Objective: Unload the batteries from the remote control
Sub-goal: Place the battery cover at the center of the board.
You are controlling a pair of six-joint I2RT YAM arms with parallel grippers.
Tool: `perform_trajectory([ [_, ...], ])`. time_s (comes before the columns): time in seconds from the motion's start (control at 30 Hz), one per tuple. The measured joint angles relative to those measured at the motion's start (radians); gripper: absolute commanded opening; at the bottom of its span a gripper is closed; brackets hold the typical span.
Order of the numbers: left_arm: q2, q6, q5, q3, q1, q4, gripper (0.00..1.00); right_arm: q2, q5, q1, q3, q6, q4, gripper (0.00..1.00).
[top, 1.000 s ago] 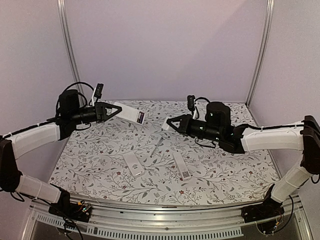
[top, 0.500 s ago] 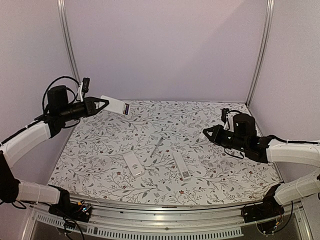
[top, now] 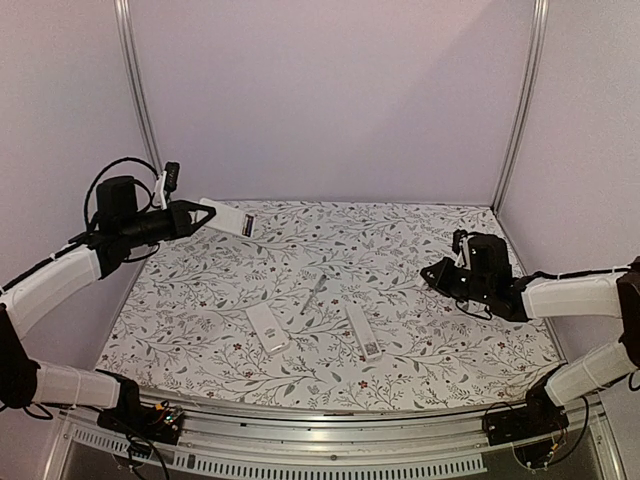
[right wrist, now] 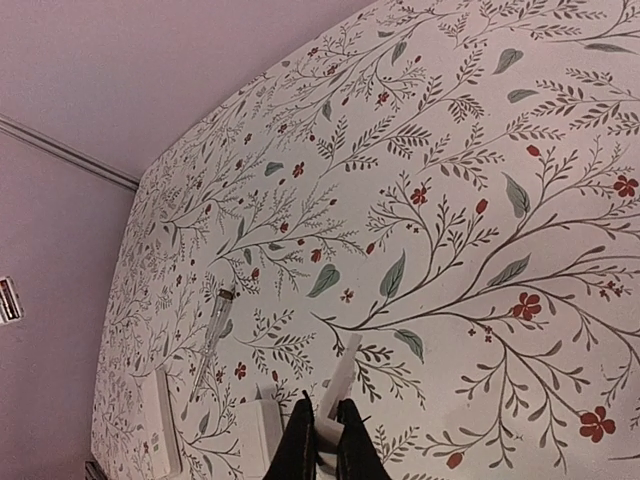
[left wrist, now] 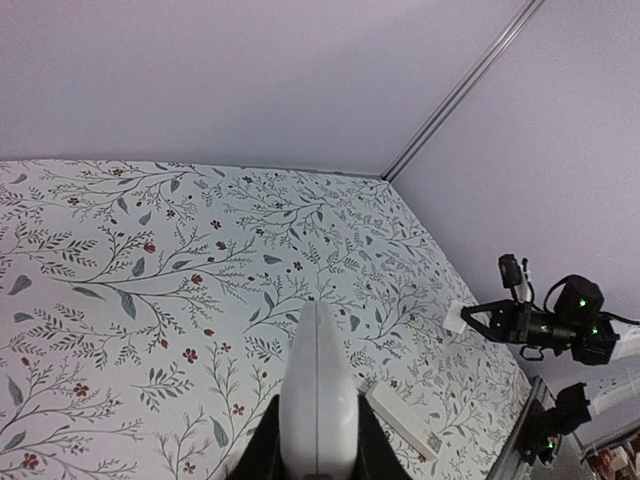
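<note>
Resting place: the flowery table (top: 420, 225), under everything.
Left gripper (top: 203, 213): up in the air at 10 o'clock, jaws pinching one end of the remote (top: 228, 219).
Right gripper (top: 430, 272): low at 3 o'clock, jaws pressed together on a thin white bit (right wrist: 343, 378), maybe the lid.
Other remote (top: 360, 333): lying at 6 o'clock.
Flat white piece (top: 268, 329): at 7 o'clock, near it.
Grey stick (top: 313, 294): in the middle.
Batteries: showing in the open far end of the remote at 10 o'clock.
Doing it well: hold the remote tight. Tip its open side down over the middle of the table. Go slowly so nothing rolls off. Put the thin white bit down first, so the right gripper is free to help.
</note>
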Motion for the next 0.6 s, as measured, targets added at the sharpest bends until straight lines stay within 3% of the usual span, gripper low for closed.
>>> perform_trajectory([
  [0.4,0.000,0.000,0.006,0.000,0.000,-0.002,0.00,0.164,-0.038,-0.073,0.001,-0.026,0.076,0.01],
  [0.6,0.000,0.000,0.010,0.000,0.000,-0.001,0.00,0.242,-0.065,-0.092,0.016,-0.029,0.089,0.06],
])
